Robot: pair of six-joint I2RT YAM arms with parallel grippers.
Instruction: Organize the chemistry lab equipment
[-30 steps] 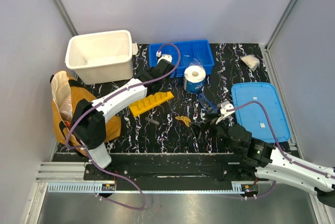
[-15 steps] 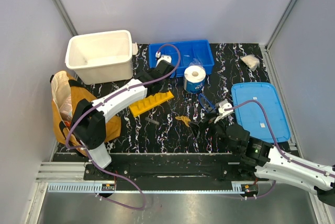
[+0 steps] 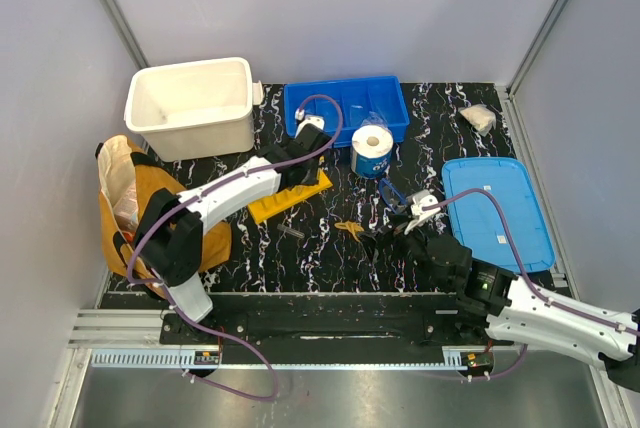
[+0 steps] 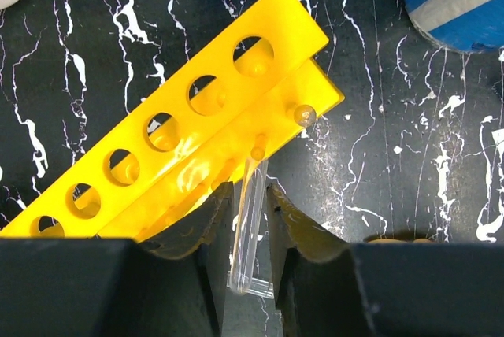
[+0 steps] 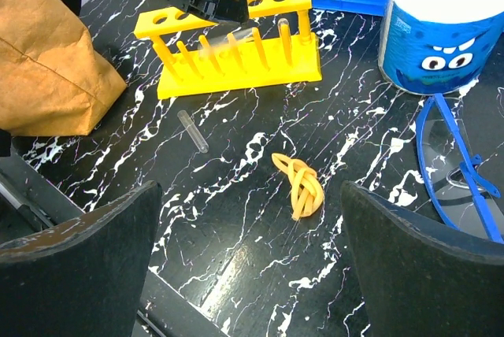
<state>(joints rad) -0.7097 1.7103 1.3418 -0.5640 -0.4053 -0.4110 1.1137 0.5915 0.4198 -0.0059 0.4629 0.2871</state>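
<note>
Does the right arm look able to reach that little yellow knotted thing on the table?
Probably yes. The right gripper stands wide open, and the yellow knotted piece lies on bare table just ahead of it with nothing between them; the goggles lie off to the side.

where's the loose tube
In the top view the loose tube lies flat left of centre, just below the rack and left of the yellow piece.
</note>
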